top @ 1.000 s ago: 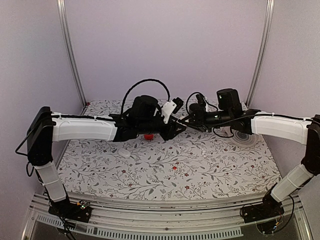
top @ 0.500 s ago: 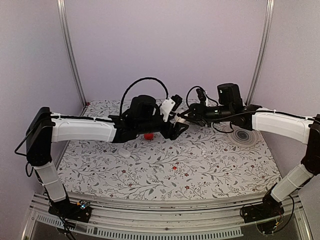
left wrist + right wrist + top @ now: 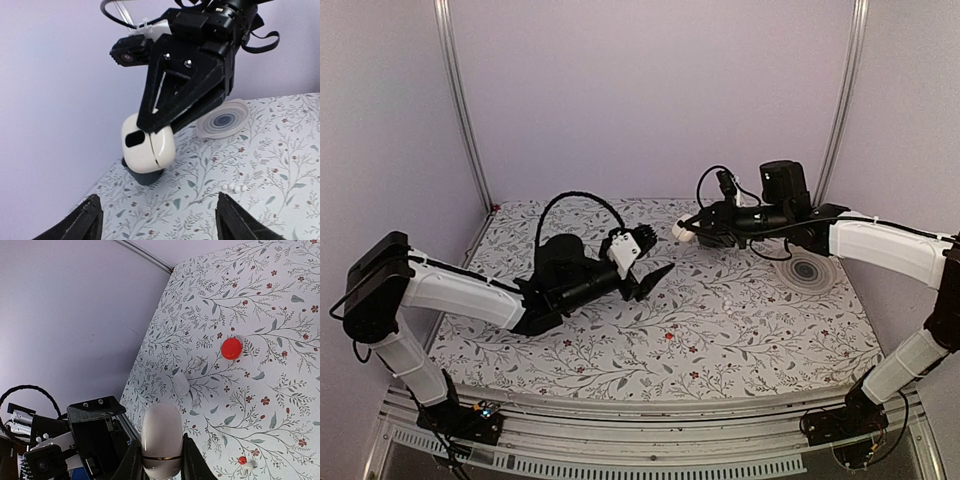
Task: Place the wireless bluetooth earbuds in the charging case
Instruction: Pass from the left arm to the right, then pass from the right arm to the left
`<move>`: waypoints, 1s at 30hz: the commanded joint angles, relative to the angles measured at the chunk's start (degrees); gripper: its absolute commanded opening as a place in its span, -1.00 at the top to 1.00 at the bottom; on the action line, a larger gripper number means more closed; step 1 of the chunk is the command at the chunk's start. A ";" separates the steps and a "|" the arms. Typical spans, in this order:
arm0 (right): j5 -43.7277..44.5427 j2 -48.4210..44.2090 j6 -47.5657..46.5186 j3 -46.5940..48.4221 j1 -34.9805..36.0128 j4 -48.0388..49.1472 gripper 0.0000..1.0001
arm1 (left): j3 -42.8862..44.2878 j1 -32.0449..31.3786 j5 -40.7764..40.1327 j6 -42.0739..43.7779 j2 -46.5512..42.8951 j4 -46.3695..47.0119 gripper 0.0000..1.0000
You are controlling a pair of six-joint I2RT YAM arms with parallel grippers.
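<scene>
Holds aloft, in the right gripper (image 3: 687,229), a small cream-white rounded plastic charging case (image 3: 147,147), with black fingers clamped on its two flanks, well above the floral-printed table (image 3: 740,320). Presents the case out toward the middle of the workspace, seemingly to give the other arm a clear frontal approach. Turns one dark oval hollow toward the left wrist camera, beside a thin seam running down the shell; cannot tell lid up from lid down. Sets the left gripper (image 3: 162,222) at about the same height, jaws wide apart and empty, aimed toward the case yet well apart from it. Looks like a stance for taking the case next, not for going after an earbud. Leaves a small white oval piece (image 3: 180,385), possibly an earbud though too small to be sure, lying on the table near a flat red round disc (image 3: 231,348), far below the case. Shows a dark grey mug (image 3: 145,176) just behind and below the case and a white ringed round coaster (image 3: 222,120) farther off, both untouched. Reads as an early stage, with nothing yet visibly seated in the case.
</scene>
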 commanded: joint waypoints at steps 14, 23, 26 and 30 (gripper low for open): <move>-14.13 -4.75 8.79 -0.33 -0.23 0.10 0.92 | -2.48 -7.54 -19.05 49.33 12.73 39.89 -0.31; -14.94 -5.38 8.91 -1.77 -0.27 -0.66 0.92 | 1.68 -9.27 -22.22 64.28 21.48 53.34 -0.32; -15.07 -5.26 9.00 -2.40 -0.27 -0.69 0.91 | 3.00 -9.53 -23.33 66.08 22.23 54.53 -0.24; -14.93 -5.38 9.04 -2.87 -0.27 -0.77 0.92 | 3.62 -9.56 -23.90 67.28 22.23 55.11 -0.17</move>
